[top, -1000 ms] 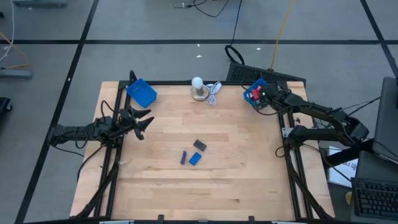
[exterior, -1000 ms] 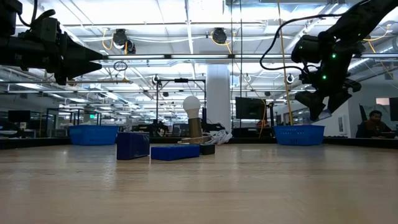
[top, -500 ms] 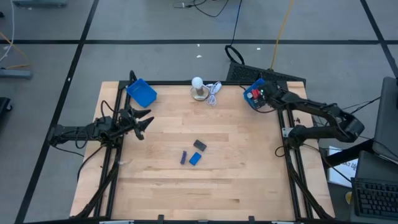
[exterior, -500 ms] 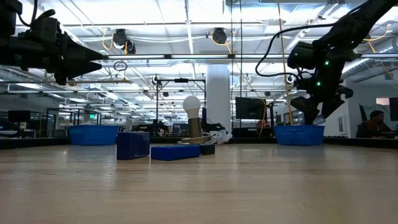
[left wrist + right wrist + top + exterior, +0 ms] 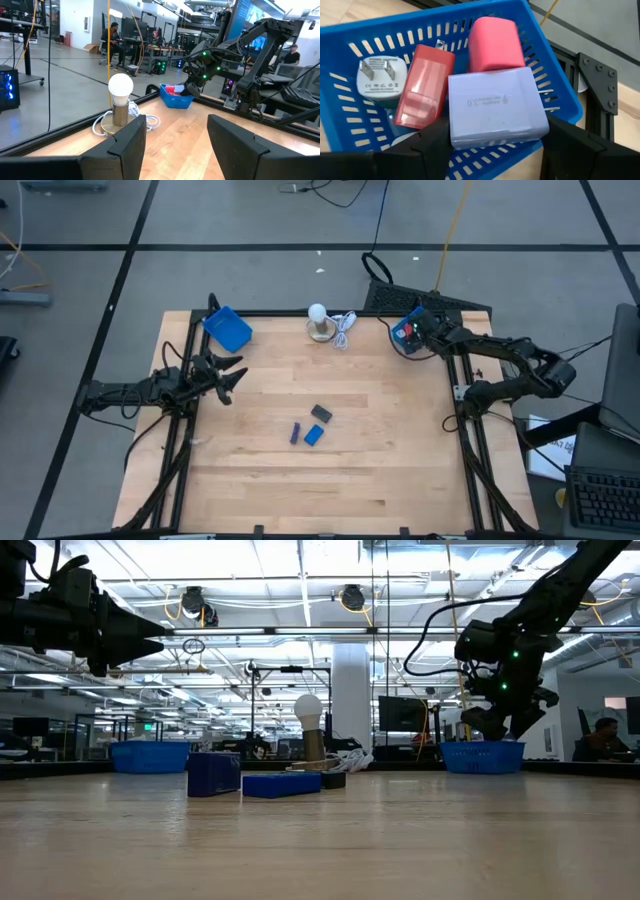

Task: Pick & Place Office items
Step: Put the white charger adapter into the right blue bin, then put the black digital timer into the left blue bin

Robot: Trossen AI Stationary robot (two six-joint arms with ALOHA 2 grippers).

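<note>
My right gripper [image 5: 406, 332] is low over the blue tray [image 5: 370, 35] at the table's far right corner, shut on a pale blue block [image 5: 495, 112]. In that tray lie a red block [image 5: 422, 85], a pink block [image 5: 495, 45] and a white plug piece [image 5: 380, 75]. A dark grey block [image 5: 320, 413], a purple block [image 5: 296, 433] and a blue block [image 5: 314, 436] lie on the table's middle. My left gripper [image 5: 228, 376] hangs open and empty above the table's left side. My right gripper holds the pale blue block by its two short sides [image 5: 454, 130], pinched between the two fingers. The fingers come from above, slanting down into the tray. The block lies level over the red and pink blocks; whether it rests on them I cannot tell.
A second blue tray [image 5: 228, 328] stands at the far left corner. A white ball on a round base [image 5: 318, 317] with a white cord [image 5: 345, 328] stands at the far edge's middle. Bare wood lies along the near side.
My right gripper has gone down and a little toward the table's left edge with the pale blue block, from above the right tray's rim to low over the tray.
</note>
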